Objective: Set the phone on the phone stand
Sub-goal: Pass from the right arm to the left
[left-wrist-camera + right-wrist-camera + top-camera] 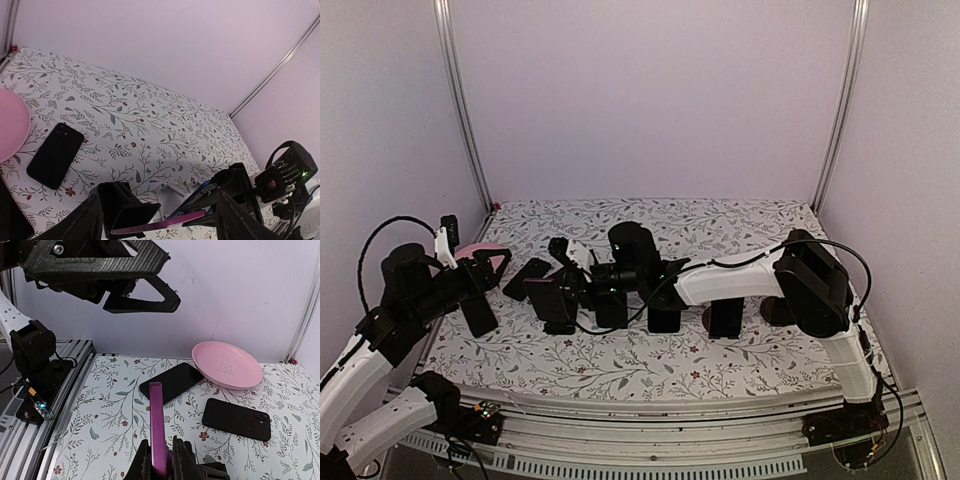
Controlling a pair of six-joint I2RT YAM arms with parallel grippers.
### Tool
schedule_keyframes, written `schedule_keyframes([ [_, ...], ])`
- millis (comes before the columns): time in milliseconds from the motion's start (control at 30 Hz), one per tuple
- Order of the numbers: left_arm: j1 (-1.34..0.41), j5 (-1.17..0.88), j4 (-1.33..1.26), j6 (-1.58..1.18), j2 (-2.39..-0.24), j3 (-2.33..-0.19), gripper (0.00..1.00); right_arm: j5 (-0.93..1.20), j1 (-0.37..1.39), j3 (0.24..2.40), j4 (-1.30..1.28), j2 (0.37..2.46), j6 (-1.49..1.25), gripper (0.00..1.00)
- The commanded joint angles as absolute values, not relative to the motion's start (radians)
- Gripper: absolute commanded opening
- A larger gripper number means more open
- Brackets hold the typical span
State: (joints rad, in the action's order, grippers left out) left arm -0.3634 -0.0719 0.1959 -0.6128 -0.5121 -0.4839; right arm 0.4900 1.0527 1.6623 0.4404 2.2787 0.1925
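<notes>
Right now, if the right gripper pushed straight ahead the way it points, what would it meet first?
Probably the open left gripper, or the side wall beyond it. Height is hard to judge, so it may pass below that gripper.

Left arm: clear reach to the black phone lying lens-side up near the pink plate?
Probably yes. The left gripper is open above the mat, that black phone lies flat and uncovered, and the right gripper, shut on the purple phone, stands short of it.

plate (227, 365): left on table (115, 430) | first flat phone (236, 419): right of plate | second flat phone (172, 382): before plate, just beside | upright phone (157, 435): in right tool (161, 456), right of both
</notes>
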Motion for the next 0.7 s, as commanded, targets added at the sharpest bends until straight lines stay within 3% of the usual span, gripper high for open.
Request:
schedule_keyframes([
  [0, -0.35, -0.081, 0.177, -0.599, -0.518, -0.483, 0.77, 0.479, 1.061, 1.659, 0.466, 2.303, 0.195, 0.02],
  [433, -0.348, -0.09, 0.167, -0.598, -0.522, -0.475, 0.77, 0.448, 1.074, 1.659, 0.446, 2.29, 0.221, 0.02],
  [667, -0.35, -0.101, 0.169, -0.593, -0.483, -0.446, 0.82, 0.432, 1.076, 1.69, 0.416, 2.256, 0.167, 0.02],
])
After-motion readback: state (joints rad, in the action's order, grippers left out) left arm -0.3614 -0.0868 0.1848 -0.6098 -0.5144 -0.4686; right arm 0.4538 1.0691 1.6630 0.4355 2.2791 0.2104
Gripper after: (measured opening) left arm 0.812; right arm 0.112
